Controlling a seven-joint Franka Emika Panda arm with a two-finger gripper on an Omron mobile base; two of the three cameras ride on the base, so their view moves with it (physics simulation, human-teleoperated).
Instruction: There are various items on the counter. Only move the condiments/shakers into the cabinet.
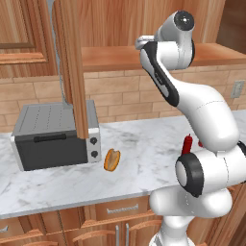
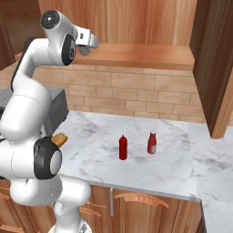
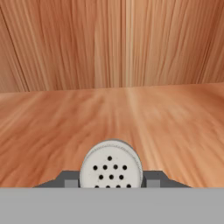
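Cabinet shelf (image 3: 131, 118); jaws clamping shaker (image 3: 111, 168)

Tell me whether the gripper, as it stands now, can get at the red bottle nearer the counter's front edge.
Probably not yet: the gripper is up at the cabinet shelf, shut on the shaker. The red bottle stands unobstructed on the counter, once the shaker is released.
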